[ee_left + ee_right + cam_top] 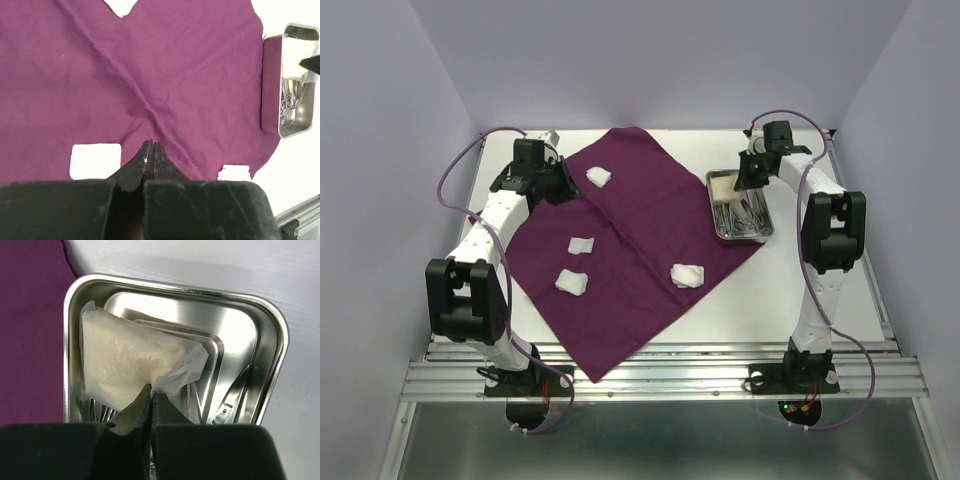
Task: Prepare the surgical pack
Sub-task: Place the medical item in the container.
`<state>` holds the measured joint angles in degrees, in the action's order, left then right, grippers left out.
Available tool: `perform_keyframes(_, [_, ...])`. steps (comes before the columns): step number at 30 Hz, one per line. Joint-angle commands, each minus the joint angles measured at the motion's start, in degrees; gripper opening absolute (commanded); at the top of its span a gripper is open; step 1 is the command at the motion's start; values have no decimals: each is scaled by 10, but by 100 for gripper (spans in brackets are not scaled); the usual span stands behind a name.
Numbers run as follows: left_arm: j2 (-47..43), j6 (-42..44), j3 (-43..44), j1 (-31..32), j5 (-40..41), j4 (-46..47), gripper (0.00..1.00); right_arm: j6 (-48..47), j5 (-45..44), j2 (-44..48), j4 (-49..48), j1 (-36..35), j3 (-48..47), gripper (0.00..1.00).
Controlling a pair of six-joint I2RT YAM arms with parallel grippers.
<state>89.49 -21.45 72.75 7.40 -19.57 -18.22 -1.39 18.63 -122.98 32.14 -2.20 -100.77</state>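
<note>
The deep-purple cloth [630, 240] lies spread flat like a diamond, with several white gauze wads on it [598, 177] [581, 244] [570, 283]. To its right is the steel tray [712, 182] with silver instruments [748, 216] inside. My left gripper [556, 186] hovers over the cloth's left part, shut and empty [151, 146]. My right gripper [151, 390] is over the tray [276, 327], shut on a thin corner of a translucent plastic bag of white stuff that hangs above the instruments [235, 396].
The white tabletop [820, 330] ends at a metal rail [660, 375] along the near edge. Purple walls close in the back and both sides. Another gauze wad [687, 275] sits near the cloth's right corner. Cables loop off both arms.
</note>
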Motion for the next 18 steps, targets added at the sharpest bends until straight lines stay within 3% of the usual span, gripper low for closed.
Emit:
perform_keyframes(1, [-18,5,-2,2,-10,11,0,-30,8,-3,31,7,-21,1])
perform_keyframes(14, [-20,5,-2,2,-12,11,0,9,-65,-30,-23,7,-46,5])
perform_keyframes(15, [-20,5,-2,2,-11,11,0,11,-68,-29,-35,7,-45,17])
perform_keyframes(17, [-21,5,-2,2,-10,10,0,12,-64,-28,-41,7,-47,21])
perform_keyframes(18, [-20,5,-4,2,-10,10,0,12,-59,-25,-46,7,-46,28])
